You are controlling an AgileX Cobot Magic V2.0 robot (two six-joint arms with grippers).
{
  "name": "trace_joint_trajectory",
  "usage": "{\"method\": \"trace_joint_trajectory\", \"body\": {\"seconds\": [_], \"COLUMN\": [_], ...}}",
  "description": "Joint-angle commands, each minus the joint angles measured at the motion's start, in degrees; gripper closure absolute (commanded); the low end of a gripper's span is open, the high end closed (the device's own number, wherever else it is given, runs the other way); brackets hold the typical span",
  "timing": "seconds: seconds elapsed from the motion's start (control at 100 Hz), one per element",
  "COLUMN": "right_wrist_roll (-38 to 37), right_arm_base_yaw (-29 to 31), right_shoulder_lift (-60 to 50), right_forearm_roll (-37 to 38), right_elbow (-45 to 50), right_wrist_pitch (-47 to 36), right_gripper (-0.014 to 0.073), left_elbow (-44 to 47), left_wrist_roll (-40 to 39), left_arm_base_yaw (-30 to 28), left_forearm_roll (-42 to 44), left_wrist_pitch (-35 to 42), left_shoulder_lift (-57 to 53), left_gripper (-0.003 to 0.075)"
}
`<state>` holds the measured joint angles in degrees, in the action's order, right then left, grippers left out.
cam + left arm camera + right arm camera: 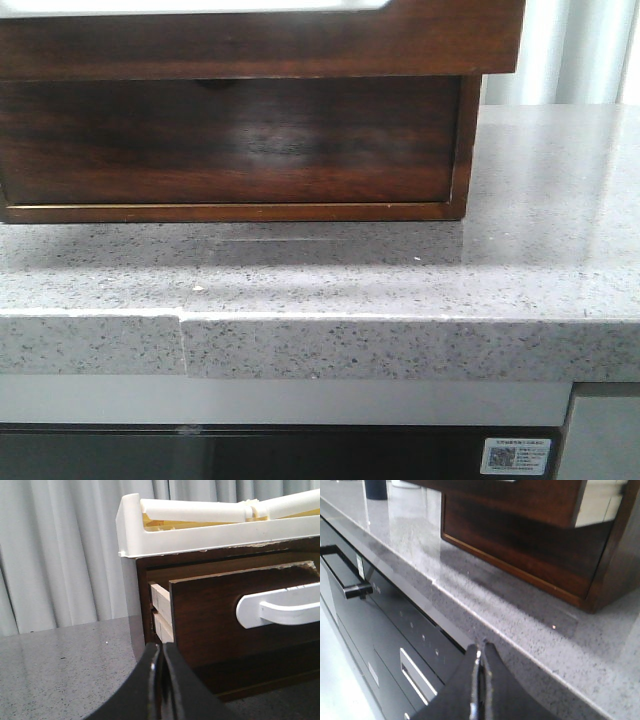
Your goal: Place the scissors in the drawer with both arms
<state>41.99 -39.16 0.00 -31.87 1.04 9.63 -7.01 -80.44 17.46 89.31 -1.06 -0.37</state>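
Front view: counter (400, 290) fills the lower and middle frame, grey speckled stone, glossy, with a seam in its front edge at lower left.
Wooden box: dark reddish-brown cabinet (230, 140) across the upper left of the front view, polished, grain visible, a thin pale line along its base.
Drawer: drawer (220, 625) sits right of centre in the left wrist view, pulled out a little, pale raw-wood sides showing at its left edge; a white curved handle (280, 610) crosses its front at the right.
Tray: white plastic tray (200, 530) on top of the box, upper frame of the left wrist view, smooth with rounded corners.
Oven front: black glossy appliance panel (385, 625) under the counter, lower left of the right wrist view.
Left pincer: left pincer (161, 680), bottom centre, black fingers together, holding nothing.
Right pincer: right pincer (481, 685), bottom centre, fingers together, empty, over the counter edge.
Scissors: not visible in any view, I cannot place them.
Progress: drawer looks partly open; picking up and dropping in the scissors seems still ahead.
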Motion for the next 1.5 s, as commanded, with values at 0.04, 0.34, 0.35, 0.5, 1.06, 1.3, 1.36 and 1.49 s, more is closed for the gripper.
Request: {"method": "trace_joint_trajectory", "body": {"seconds": [0.04,0.34,0.35,0.5,1.06,1.3,1.36,1.49], "right_wrist_roll": [-0.1,-0.1,-0.1,-0.1,-0.1,-0.1,-0.1,-0.1], "right_arm_base_yaw": [0.1,0.1,0.1,0.1,0.1,0.1,0.1,0.1], "right_shoulder_lift": [0.5,0.5,0.5,0.5,0.5,0.5,0.5,0.5], "right_forearm_roll": [-0.7,-0.7,-0.7,-0.7,-0.7,-0.7,-0.7,-0.7], "right_elbow": [-0.9,-0.9,-0.9,-0.9,-0.9,-0.9,-0.9,-0.9], "right_wrist_pitch": [-4.4,-4.4,-4.4,-4.4,-4.4,-4.4,-4.4,-4.4], "right_gripper": [0.0645,0.0645,0.0645,0.0645,0.0645,0.0645,0.0645,0.0645], "left_elbow": [-1.4,-1.2,-1.2,-1.2,7.7,8.5,8.5,8.5], "left_wrist_roll": [-0.7,11.0,12.9,33.5,90.8,90.8,90.8,89.4], "left_arm_base_yaw": [0.5,0.5,0.5,0.5,-15.2,-15.3,-15.3,-15.3], "left_forearm_roll": [-1.2,-10.4,-11.3,-31.3,-92.2,-94.4,-94.2,-94.2], "left_wrist_pitch": [-0.1,-3.5,-3.5,-4.2,15.3,5.9,3.6,-5.7], "left_shoulder_lift": [-1.7,-1.7,-1.7,-1.7,-1.7,-1.7,-1.7,-1.7], "left_gripper": [0.0739,0.0739,0.0739,0.0739,0.0739,0.0739,0.0739,0.0739]}}
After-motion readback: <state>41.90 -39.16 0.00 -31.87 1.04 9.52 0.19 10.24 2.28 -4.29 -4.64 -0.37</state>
